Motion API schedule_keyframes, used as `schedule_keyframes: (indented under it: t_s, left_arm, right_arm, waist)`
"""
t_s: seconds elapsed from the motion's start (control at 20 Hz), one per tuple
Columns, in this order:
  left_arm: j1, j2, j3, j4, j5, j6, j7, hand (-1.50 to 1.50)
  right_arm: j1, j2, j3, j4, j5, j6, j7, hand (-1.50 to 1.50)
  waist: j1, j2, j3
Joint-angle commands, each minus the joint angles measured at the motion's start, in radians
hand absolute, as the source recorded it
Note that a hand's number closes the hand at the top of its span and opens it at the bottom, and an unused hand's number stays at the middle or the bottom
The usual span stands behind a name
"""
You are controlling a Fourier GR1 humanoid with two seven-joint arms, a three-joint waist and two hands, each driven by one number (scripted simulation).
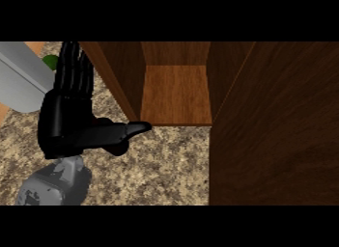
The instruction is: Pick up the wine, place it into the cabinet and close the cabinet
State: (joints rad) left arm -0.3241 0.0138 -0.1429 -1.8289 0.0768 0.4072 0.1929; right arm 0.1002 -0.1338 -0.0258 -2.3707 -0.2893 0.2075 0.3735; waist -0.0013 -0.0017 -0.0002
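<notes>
One black left hand (65, 123), fingers straight and holding nothing, is lying just left of the open brown wooden cabinet (176, 94), a green wine bottle (50, 61) peeking beyond its fingertips.

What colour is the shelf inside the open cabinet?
Warm reddish-brown wood, lighter than the dark cabinet door; the shelf shows in the head view.

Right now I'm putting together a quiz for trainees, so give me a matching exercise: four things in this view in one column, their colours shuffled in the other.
Things:
1. left hand
2. cabinet shelf
3. counter
4. forearm

Colours:
A. speckled beige and brown
B. grey
C. black
D. warm brown wood

Pairs: 1-C, 2-D, 3-A, 4-B
</notes>
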Motion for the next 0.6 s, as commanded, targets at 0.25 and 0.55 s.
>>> schedule_keyframes:
  t_s: [0.25, 0.55]
  left_arm:
    - [0.149, 0.023, 0.015, -0.075, -0.004, -0.023, 0.0, -1.5]
    - [0.188, 0.006, 0.003, -0.057, -0.037, -0.022, -0.033, -1.5]
  right_arm:
    - [-0.005, 0.025, 0.013, -0.041, 0.019, -0.008, 0.038, -1.5]
    - [-0.057, 0.015, -0.007, -0.056, -0.009, -0.027, 0.104, -1.5]
  waist:
    - [0.002, 0.0, 0.0]
    - [0.001, 0.001, 0.0]
